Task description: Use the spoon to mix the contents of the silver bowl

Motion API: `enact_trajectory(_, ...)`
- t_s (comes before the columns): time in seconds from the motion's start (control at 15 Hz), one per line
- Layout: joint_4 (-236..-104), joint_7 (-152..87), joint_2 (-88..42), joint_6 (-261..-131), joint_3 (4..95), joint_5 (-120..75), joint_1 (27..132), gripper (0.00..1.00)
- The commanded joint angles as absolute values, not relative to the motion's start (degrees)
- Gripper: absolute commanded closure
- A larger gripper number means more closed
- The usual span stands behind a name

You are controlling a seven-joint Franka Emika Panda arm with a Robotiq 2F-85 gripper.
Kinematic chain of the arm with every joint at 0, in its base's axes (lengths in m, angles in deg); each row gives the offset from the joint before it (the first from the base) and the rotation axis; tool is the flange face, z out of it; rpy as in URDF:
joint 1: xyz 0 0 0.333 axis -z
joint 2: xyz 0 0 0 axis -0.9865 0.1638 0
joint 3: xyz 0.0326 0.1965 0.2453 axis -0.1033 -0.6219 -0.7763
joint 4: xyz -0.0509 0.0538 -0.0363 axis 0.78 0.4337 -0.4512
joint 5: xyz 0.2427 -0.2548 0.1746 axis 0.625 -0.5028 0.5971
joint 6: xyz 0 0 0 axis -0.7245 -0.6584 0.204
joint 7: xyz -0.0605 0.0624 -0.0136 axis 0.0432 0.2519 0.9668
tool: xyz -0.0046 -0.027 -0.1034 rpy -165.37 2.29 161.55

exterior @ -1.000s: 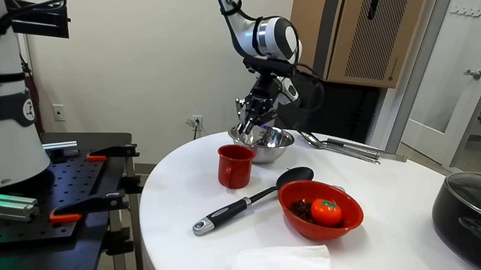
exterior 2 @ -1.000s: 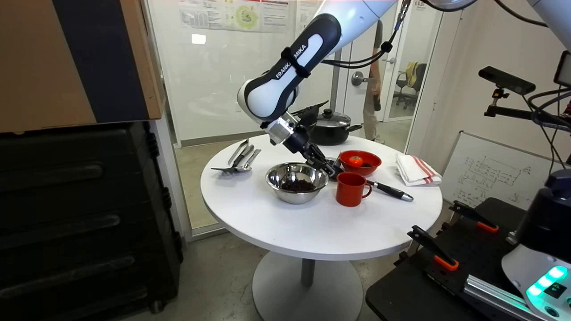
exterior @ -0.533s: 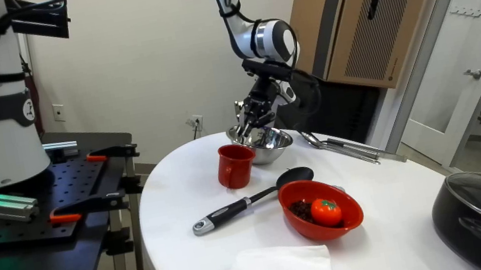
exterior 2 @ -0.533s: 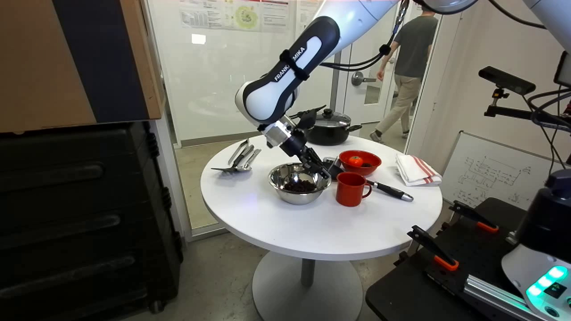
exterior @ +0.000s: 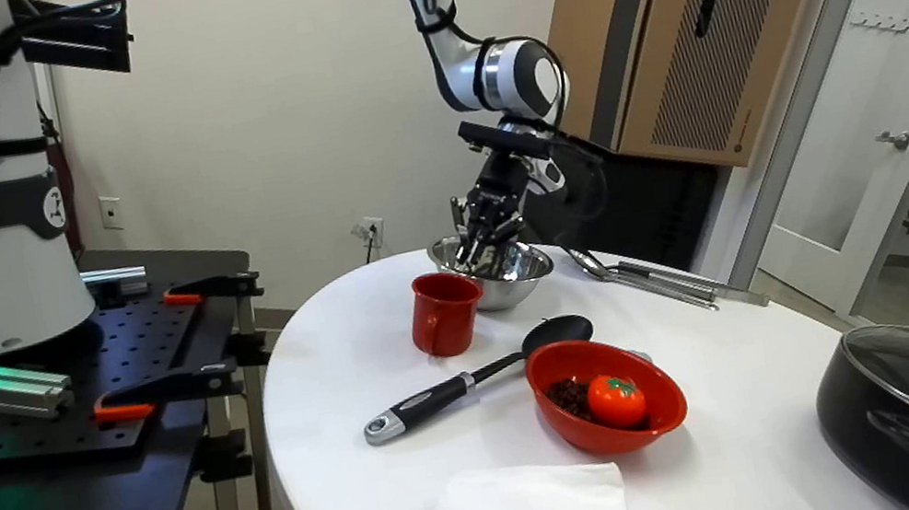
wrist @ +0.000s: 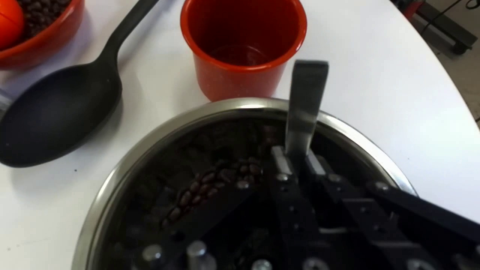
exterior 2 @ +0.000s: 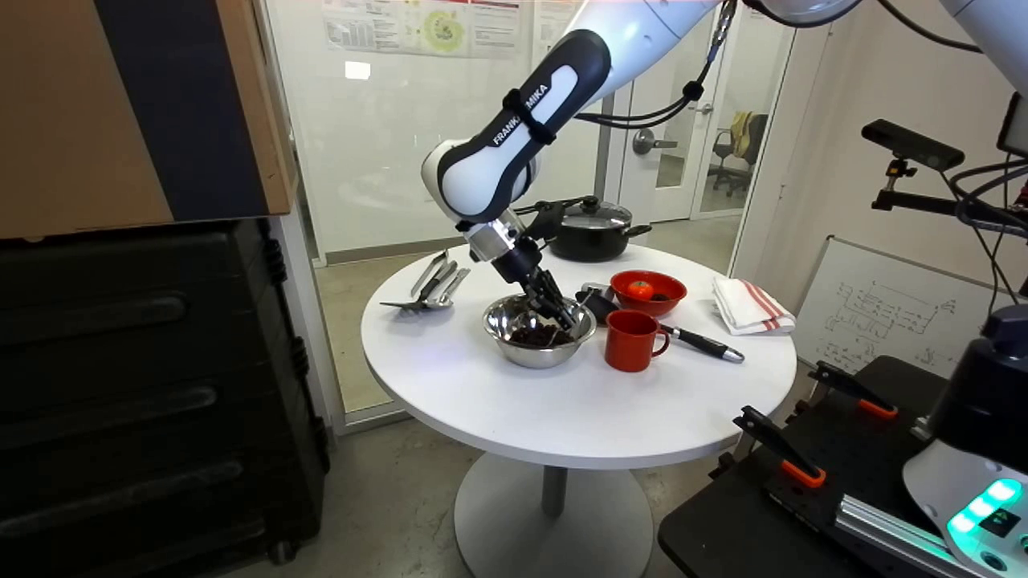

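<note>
Hand [wrist: 299, 161] and silver bowl [exterior 2: 536, 359] stand displaced from the earlier frames: the hand, then at the rim on the side of the red cup [exterior 2: 628, 345], now lies over the bowl's interior, and the bowl sits slightly closer to the cup. From left to right in an exterior view: serving utensils [exterior 2: 437, 281], grouped on the white worktop [exterior 2: 450, 385]; the silver bowl, upright, with dark reddish-brown beans [wrist: 205, 184] on its floor; the spoon [wrist: 306, 93], at the bowl's mouth, gripped by its handle between the fingertips of the hand, the handle end projecting upward, the lower end hard to make out; a black pot [exterior 2: 590, 244], its glass lid [exterior 2: 606, 215] in place; the red cup, upright just beside the silver bowl, its interior visible to the bottom in the wrist view; a red bowl [exterior 2: 668, 305], containing a tomato [exterior 2: 640, 290] and dark beans [wrist: 41, 17]; a large black spoon [wrist: 63, 114], lying between red cup and red bowl; a folded white cloth [exterior 2: 751, 307] with red stripes.
</note>
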State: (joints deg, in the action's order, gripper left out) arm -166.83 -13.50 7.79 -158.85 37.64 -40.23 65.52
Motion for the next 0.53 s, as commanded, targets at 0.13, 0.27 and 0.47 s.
enact_trajectory(0.13,-167.66,-16.89,6.94,-164.39,38.5,-41.89,64.9,0.97)
enact_trajectory(0.27,-168.28,-17.72,6.07,-165.07,39.04,-42.95,64.66,0.97)
enact_trajectory(0.47,-169.33,-18.58,5.14,-165.05,39.43,-44.23,64.4,0.97)
